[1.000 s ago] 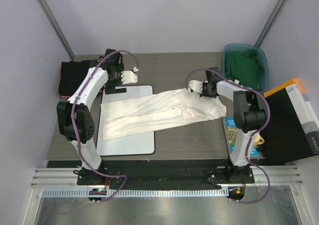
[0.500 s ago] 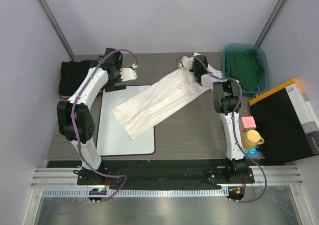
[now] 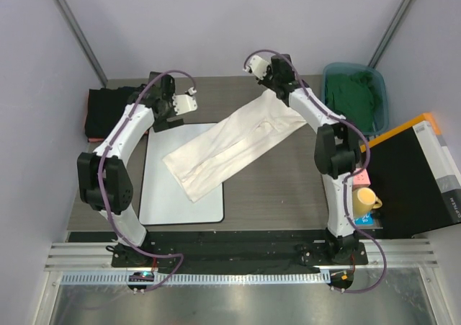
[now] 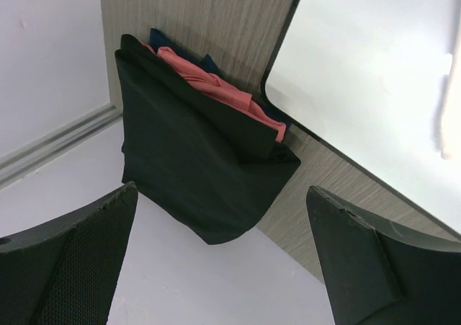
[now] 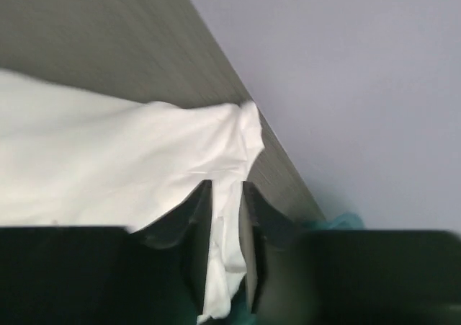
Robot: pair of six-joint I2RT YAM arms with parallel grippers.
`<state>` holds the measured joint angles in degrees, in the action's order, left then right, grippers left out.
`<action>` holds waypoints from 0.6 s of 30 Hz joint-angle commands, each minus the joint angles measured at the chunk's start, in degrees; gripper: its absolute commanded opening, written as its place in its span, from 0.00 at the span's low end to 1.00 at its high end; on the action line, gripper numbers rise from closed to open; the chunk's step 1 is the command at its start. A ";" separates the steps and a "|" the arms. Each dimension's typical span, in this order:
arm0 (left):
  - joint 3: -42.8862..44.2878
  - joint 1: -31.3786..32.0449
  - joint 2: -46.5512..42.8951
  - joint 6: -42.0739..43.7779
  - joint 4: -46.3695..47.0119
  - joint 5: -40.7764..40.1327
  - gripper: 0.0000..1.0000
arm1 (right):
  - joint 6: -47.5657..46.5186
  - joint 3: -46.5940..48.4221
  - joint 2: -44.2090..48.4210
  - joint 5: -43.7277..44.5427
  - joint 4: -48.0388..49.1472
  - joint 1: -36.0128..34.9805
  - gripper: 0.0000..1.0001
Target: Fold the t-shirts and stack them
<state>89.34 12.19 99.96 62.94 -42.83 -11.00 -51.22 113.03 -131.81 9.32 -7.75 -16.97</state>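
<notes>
Now, a clear change at the right arm: stretched farther back than half a second ago, with the right claw (image 5: 225, 192) lifted up by the back wall instead of sitting low at the far end of the white shirt (image 3: 230, 145). Its fingers (image 5: 200, 224) a narrow gap apart, white cloth showing in that gap; pinched or merely seen through it, cannot tell. No shift in the shirt itself over that half second: lying in a long diagonal band, near end on the white board (image 3: 173, 210), far end on the bare worktop (image 3: 281, 188) toward the back. A full second ago, by contrast, spread more crosswise and reaching over to the right side. Little change on the left: left claw (image 3: 189, 100) hovering near the board's far edge, fingers wide apart, holding nothing, as before.

On to containers. At the back right, a teal bin (image 3: 384, 98) holding a crumpled green shirt (image 3: 349, 94). Nearer, by the right edge, a yellow mug (image 3: 364, 197) with a pink cube (image 3: 358, 175) just behind it; inside of the mug not visible. At the far left corner, a folded stack lying straight on the worktop just beside the board: black shirts (image 4: 194, 166) with a pinkish-red shirt (image 4: 216, 87) tucked between the layers.
</notes>
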 commanded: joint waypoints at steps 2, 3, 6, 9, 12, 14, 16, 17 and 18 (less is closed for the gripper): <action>-3.46 0.47 -5.03 -4.66 12.40 -0.51 1.00 | 0.96 -10.59 18.66 -23.72 -27.12 -11.05 0.02; -5.12 0.65 -5.74 -6.93 13.90 -0.42 1.00 | 0.69 -12.64 19.56 -24.52 -29.06 -12.89 0.01; -6.81 1.26 -9.16 -11.06 17.51 0.37 1.00 | 0.33 -17.40 20.36 -28.39 -31.80 -17.73 0.01; -6.20 1.26 -12.06 -20.72 21.46 -5.32 1.00 | 0.25 -18.99 20.10 -31.46 -32.42 -20.55 0.01; -6.02 1.17 -15.57 -26.89 22.26 -10.08 1.00 | 0.07 -18.82 19.05 -32.87 -31.63 -22.48 0.01; -7.50 1.17 -17.77 -30.93 23.58 -13.23 1.00 | 0.07 -18.90 18.17 -33.75 -31.02 -23.45 0.01; -8.65 1.17 -20.94 -32.43 24.02 -14.39 1.00 | 0.33 -18.90 17.38 -33.76 -29.87 -25.39 0.01; -10.05 1.17 -21.91 -32.70 24.37 -15.27 1.00 | 0.07 -18.64 17.11 -33.84 -29.87 -26.44 0.01; -10.58 1.09 -23.22 -32.96 24.89 -17.88 1.00 | -0.10 -18.55 16.76 -34.02 -29.52 -27.32 0.01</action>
<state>81.28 13.28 82.39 36.97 -23.07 -21.19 -50.87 93.30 -115.96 -21.43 -38.85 -40.93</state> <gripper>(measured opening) 0.996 0.018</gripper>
